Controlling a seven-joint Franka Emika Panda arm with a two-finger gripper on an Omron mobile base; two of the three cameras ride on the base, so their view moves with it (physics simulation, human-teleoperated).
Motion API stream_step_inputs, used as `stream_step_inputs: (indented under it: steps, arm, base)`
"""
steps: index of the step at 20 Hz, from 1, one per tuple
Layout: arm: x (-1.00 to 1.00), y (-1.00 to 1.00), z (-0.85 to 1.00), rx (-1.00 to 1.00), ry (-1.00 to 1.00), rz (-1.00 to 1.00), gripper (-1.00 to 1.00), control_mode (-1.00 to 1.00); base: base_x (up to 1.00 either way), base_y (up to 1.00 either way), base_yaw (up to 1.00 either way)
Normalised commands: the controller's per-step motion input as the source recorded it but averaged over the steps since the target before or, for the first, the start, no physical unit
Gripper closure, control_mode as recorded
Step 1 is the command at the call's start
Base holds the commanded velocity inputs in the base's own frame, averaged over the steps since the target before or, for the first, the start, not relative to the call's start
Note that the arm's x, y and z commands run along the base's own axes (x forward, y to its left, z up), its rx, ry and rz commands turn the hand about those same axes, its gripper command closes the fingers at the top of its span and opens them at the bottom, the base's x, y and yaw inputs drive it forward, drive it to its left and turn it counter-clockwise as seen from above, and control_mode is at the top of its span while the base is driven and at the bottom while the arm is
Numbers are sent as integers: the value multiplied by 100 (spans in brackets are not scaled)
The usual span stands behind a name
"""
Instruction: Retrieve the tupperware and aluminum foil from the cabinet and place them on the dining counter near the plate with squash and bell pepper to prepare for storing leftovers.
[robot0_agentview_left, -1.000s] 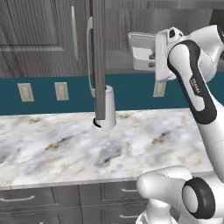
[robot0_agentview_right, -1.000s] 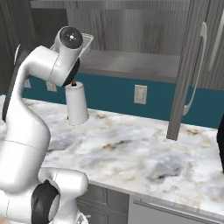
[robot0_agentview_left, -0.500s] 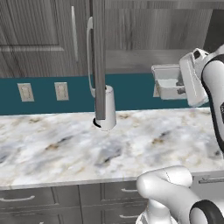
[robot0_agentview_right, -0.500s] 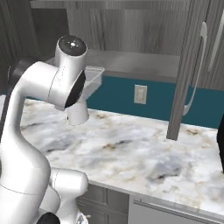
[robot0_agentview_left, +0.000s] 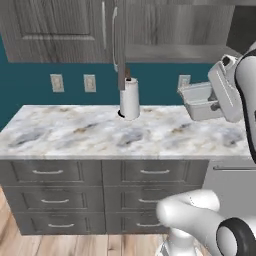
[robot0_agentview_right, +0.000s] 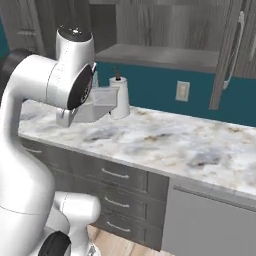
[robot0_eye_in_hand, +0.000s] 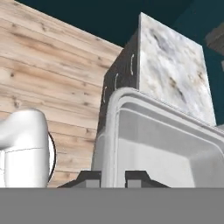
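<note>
tupperware (robot0_eye_in_hand: 162, 140) translucent white, shallow, flared rim

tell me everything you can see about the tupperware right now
The tupperware is a small, shallow, rectangular container of translucent white plastic with a flared rim, empty inside. It hangs in the air in front of the marble counter, roughly level, touching nothing but the gripper, whose fingertips pinch one rim wall, one inside and one outside.
</note>
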Motion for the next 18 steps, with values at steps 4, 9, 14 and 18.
stream_step_inputs:
  steps: [4,9,14,18]
  arm:
    - [0,0,0,0,0,0,100,100]
    - [0,0,0,0,0,0,100,100]
    - [0,0,0,0,0,0,100,100]
    - [0,0,0,0,0,0,100,100]
  base:
    - [-89,79,73]
    - [-54,77,91]
    - [-20,54,92]
    - [3,8,91]
